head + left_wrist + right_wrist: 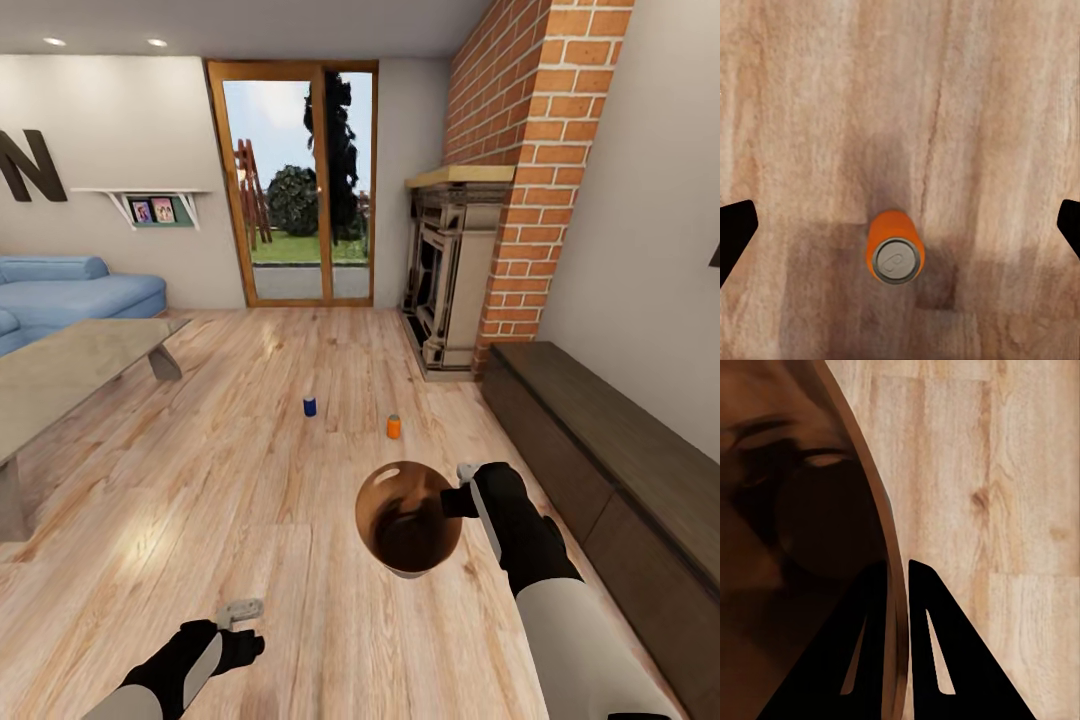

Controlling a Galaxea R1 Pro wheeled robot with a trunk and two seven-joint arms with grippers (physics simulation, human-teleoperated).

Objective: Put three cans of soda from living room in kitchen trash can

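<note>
A dark blue can of soda point(310, 405) and an orange one point(394, 426) stand upright on the wood floor ahead, in the living room. The left wrist view looks straight down on another orange can point(895, 251) standing on the planks, with my left gripper point(901, 225) open wide above it, its fingertips far to either side. That left gripper point(240, 610) hangs low at the near left. My right gripper point(468, 497) is shut on the rim of the tash can point(410, 518), held above the floor with its glossy brown inside point(802, 532) facing me.
A glass coffee table point(60, 375) and a light blue sofa point(70, 295) take up the left side. At the right stand a brick fireplace point(450, 270) and a long low dark cabinet point(600, 450). Wood-framed glass doors point(295, 185) are at the far end.
</note>
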